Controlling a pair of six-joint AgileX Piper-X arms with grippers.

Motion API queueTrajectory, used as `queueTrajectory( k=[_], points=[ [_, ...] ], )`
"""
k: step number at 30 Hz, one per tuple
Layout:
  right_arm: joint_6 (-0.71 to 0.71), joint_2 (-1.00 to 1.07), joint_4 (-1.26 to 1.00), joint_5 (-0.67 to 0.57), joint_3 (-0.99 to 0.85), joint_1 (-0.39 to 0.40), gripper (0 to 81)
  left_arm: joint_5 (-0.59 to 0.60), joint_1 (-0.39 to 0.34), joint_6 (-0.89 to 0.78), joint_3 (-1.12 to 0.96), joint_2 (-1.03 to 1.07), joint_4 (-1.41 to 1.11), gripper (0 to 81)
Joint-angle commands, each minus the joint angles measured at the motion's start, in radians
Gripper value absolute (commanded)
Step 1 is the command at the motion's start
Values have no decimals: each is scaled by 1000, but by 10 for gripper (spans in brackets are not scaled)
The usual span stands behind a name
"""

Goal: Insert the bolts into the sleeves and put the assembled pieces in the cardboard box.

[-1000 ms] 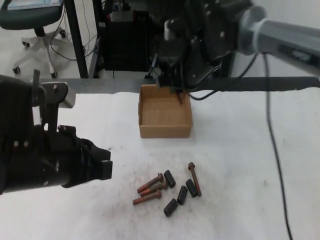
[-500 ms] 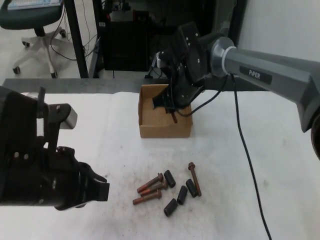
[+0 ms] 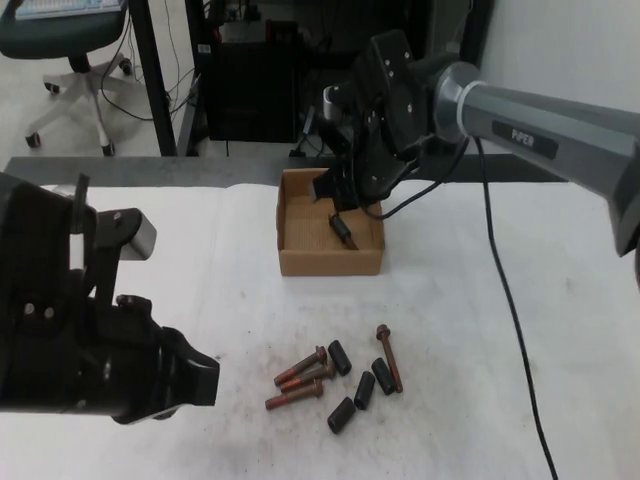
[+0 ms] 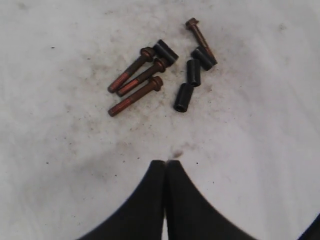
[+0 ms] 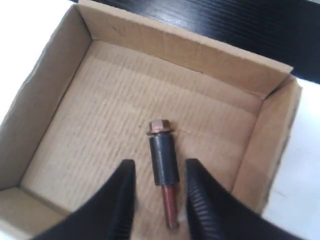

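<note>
One assembled piece (image 5: 164, 159), a black sleeve on a copper bolt, lies flat on the floor of the cardboard box (image 5: 185, 42). My right gripper (image 5: 160, 162) hangs open just above it, a finger on either side, not touching. From the high view the piece (image 3: 343, 230) is in the box (image 3: 330, 262) under the right gripper (image 3: 340, 198). Three loose bolts (image 4: 135, 82) lie side by side on the white bench, a fourth bolt (image 4: 198, 32) apart, with several black sleeves (image 4: 183, 97) among them. My left gripper (image 4: 166, 167) is shut and empty, short of that pile.
The loose bolts (image 3: 300, 378) and sleeves (image 3: 362, 388) sit near the bench's front centre. My left arm (image 3: 90, 350) fills the front left. A cable (image 3: 505, 290) trails across the bench on the right. Black racks and a chair stand beyond the far edge.
The right gripper came down into the box with the assembled piece, let go of it and rose a little. The left arm shifted only slightly.
</note>
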Motion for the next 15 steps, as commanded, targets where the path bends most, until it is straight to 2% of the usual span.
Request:
queueTrajectory(
  k=[1, 2, 6, 9, 12, 15],
  points=[
    [-1, -120, 85, 4, -13, -9, 74, 31, -3, 27, -5, -3, -5, 0],
    [-1, -147, 113, -3, -13, -10, 7, 42, -7, 69, -5, -3, -5, 0],
    [20, -282, 258, -5, 5, -9, 3, 49, -32, 201, -5, -3, -7, 0],
    [26, -414, 292, -5, 87, -9, 3, 18, -59, 245, -5, -3, -7, 0],
    [26, -591, 272, -5, 247, -9, 3, -52, -88, 259, -5, 22, -27, 0],
    [44, -779, 225, -5, 431, -4, 3, -63, -111, 337, -5, 71, -100, 0]
  ],
)
